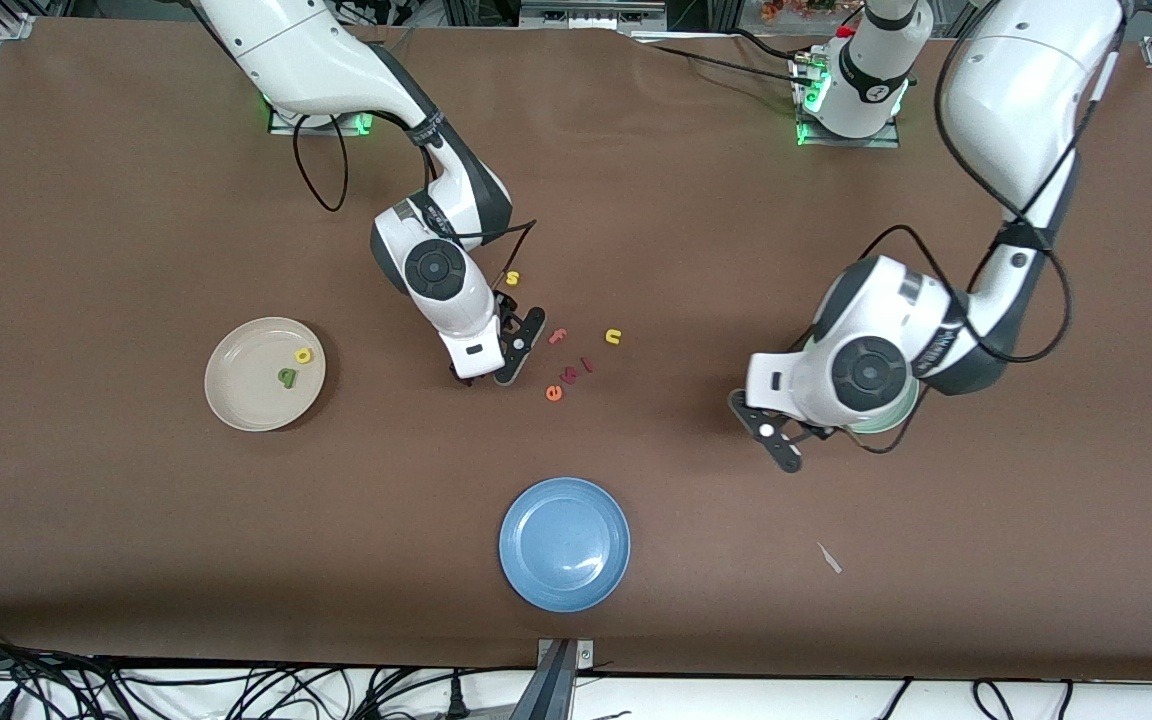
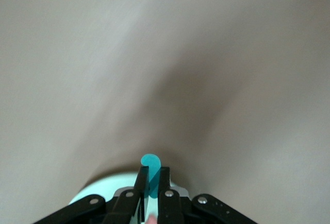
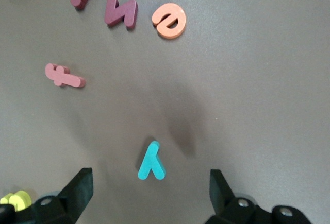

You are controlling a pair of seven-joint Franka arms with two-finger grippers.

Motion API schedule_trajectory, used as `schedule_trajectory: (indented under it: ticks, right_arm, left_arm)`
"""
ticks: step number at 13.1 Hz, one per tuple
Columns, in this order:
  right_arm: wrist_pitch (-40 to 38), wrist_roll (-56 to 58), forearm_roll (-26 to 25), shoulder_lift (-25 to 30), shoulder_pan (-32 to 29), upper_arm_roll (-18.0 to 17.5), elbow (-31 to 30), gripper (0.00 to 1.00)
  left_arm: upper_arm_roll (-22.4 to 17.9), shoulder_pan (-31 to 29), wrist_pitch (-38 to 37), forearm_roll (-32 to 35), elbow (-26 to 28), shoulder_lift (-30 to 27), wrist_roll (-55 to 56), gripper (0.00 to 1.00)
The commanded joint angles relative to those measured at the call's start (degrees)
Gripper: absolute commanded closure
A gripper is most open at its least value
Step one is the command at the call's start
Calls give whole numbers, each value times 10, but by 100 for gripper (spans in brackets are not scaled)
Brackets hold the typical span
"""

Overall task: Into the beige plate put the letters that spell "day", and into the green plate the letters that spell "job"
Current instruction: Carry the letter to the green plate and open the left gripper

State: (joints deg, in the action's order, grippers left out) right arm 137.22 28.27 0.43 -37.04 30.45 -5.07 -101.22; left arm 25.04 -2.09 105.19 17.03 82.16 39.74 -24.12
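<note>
Right gripper (image 3: 149, 193) hung spread wide over the teal y (image 3: 151, 162), which lay on the table among the loose letters, well apart from the beige plate (image 1: 236, 400). Left gripper (image 2: 151, 183) pinched the teal j (image 2: 150, 161) by the green plate (image 1: 891, 420). Risk: a thin foam y could skid or tip if the fingers closed off-centre.

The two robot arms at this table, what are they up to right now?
They are sorting foam letters onto plates. The left gripper is shut on a teal hooked letter by the green plate, which the arm mostly hides. The right gripper hangs open over the teal y lying among the loose letters mid-table. The beige plate already holds a dark green letter and a yellow one. The blue plate sits nearest the front camera.
</note>
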Motion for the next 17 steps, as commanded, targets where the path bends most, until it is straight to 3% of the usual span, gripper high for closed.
schedule_trajectory:
  ticks: [1,5,8,11,14,16,17]
  right_arm:
    - [40,-7,-10,-2,3,1,-22,0]
    - [60,-2,-24,-3,6,1,-34,8]
    - [60,-2,-37,-3,7,1,-31,18]
    - [60,-4,-51,-8,9,1,-28,32]
    - [60,-3,-53,-8,12,1,-27,57]
    - [60,-3,-58,-8,12,1,-26,58]
    - [60,-4,-65,-8,12,1,-26,64]
  left_arm:
    - [4,-41,-13,13,27,-20,0,100]
    - [4,-64,-6,54,69,-29,4,100]
    - [4,-83,81,56,162,-62,20,100]
    - [4,-104,142,58,215,-70,21,100]
    - [4,-119,198,58,251,-69,19,100]
    - [4,-120,212,59,255,-63,19,100]
    - [4,-119,212,59,255,-63,19,100]
